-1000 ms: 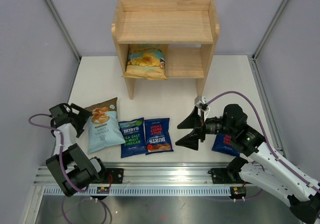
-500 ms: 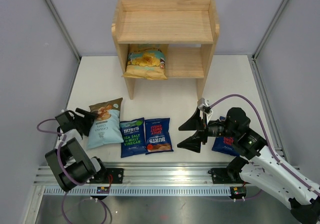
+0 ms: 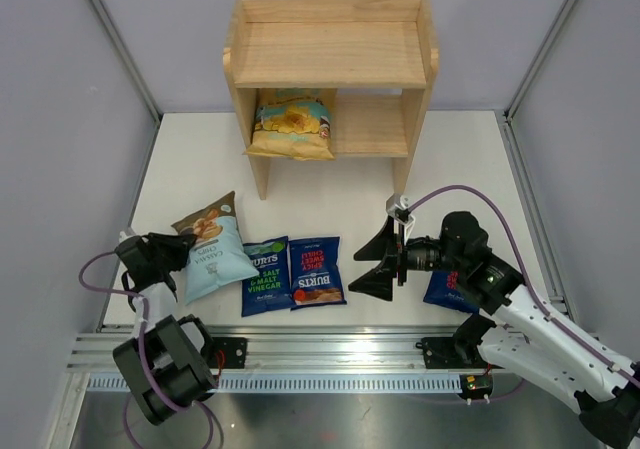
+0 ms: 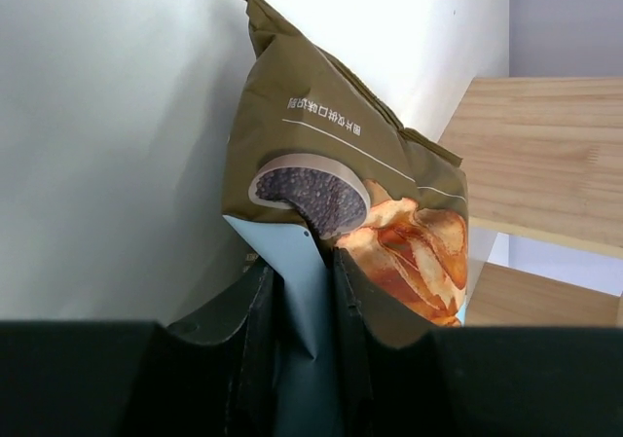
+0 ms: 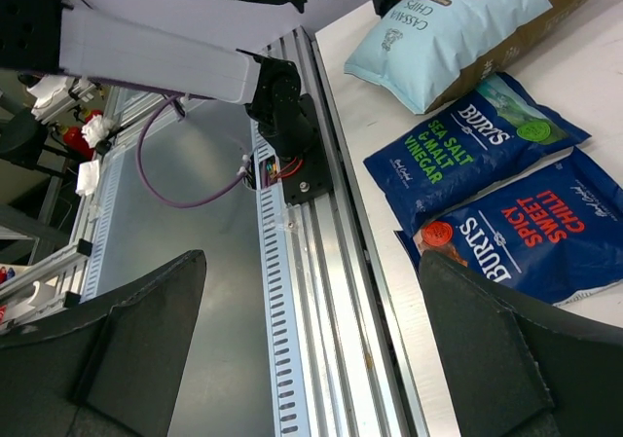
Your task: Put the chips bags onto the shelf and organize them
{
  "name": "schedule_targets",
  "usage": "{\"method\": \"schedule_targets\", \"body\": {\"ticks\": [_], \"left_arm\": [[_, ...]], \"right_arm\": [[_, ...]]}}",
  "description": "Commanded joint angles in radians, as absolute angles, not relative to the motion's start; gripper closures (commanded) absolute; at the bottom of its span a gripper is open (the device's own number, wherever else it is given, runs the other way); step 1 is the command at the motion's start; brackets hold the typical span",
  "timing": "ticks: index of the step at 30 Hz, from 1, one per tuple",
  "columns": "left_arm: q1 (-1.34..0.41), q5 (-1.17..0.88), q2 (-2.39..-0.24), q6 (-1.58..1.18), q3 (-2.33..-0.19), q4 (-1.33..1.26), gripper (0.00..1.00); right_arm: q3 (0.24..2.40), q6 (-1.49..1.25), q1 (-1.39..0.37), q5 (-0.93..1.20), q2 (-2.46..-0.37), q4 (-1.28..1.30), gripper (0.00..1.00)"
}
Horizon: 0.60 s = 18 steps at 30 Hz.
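Note:
The pale blue cassava bag (image 3: 212,247) with a brown top lies at the front left of the table. My left gripper (image 3: 175,254) is shut on its near left edge. In the left wrist view the fingers (image 4: 255,301) pinch the bag's pale blue end (image 4: 292,262). Beside it lie two dark blue BURTS bags, sea salt (image 3: 265,275) and spicy chilli (image 3: 317,270). A third (image 3: 445,289) is partly hidden under my right arm. My right gripper (image 3: 385,266) hovers open and empty just right of the spicy chilli bag. The yellow-and-teal bag (image 3: 291,122) stands on the lower tier of the wooden shelf (image 3: 330,54).
An aluminium rail (image 3: 330,354) runs along the near table edge under both arm bases; it also runs down the middle of the right wrist view (image 5: 321,291). Grey walls and frame posts (image 3: 120,49) close in the sides. Purple cables (image 3: 470,197) loop off both arms.
My left gripper has come in low against the cassava bag and closed on its near left edge. The bag has turned slightly. The right gripper has shifted a little and stays open.

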<state>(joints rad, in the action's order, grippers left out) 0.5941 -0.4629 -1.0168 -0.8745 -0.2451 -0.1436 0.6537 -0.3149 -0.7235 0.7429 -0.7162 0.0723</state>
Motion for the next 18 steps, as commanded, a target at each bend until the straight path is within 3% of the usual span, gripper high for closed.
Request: {"method": "schedule_targets", "body": {"ticks": [1, 7, 18], "left_arm": [[0.594, -0.405, -0.880, -0.899, -0.210, -0.016, 0.84], [0.594, -0.376, -0.669, -0.950, -0.259, 0.157, 0.96], [0.592, -0.552, -0.638, -1.026, -0.347, 0.181, 1.00]], "right_arm": [[0.658, -0.319, -0.723, 0.704, -0.741, 0.035, 0.01], [0.666, -0.341, -0.723, 0.672, -0.788, 0.026, 0.01], [0.597, -0.575, -0.723, 0.583, -0.919, -0.225, 0.02]]}}
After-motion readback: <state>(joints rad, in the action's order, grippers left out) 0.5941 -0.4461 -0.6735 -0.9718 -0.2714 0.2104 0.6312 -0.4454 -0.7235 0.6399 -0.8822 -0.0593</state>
